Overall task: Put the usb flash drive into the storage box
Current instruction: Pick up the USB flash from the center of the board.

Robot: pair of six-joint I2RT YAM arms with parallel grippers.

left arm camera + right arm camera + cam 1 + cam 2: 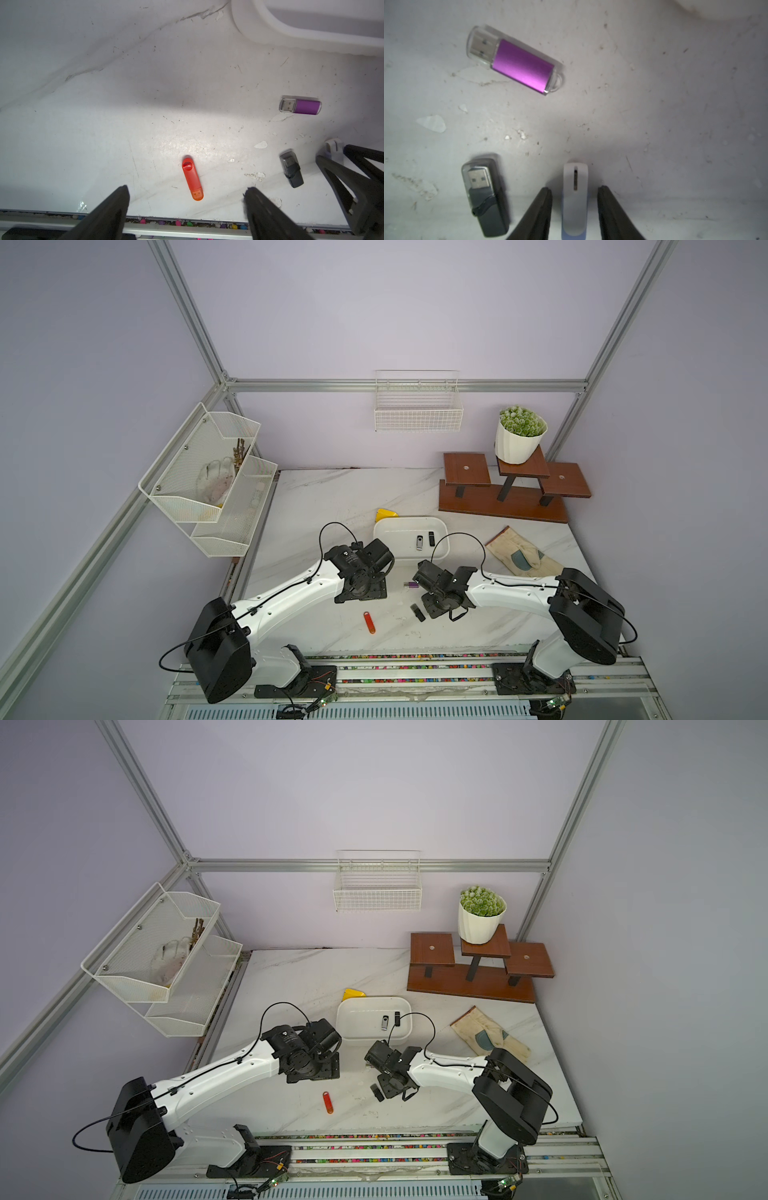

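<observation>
The storage box [411, 519] [374, 999], a shallow white tub, holds a silver flash drive [419, 542] and a black one [431, 537]. Several usb flash drives lie loose on the marble in front of it. My right gripper [574, 188] is open and straddles a white drive with a blue end [575, 197], with a gap on each side. Beside it lie a black drive [485, 197] [417, 612] and a purple drive [519, 62] [411, 584]. My left gripper [187, 188] is open above the table, over the near end of a red drive [192, 178] [369, 622].
A work glove [521, 553] lies right of the box and a yellow piece [386, 513] sits behind it. A wooden stand [507, 506] with a potted plant [519, 439] fills the back right. A wire basket [417, 406] and a mesh rack [208, 481] hang on the walls.
</observation>
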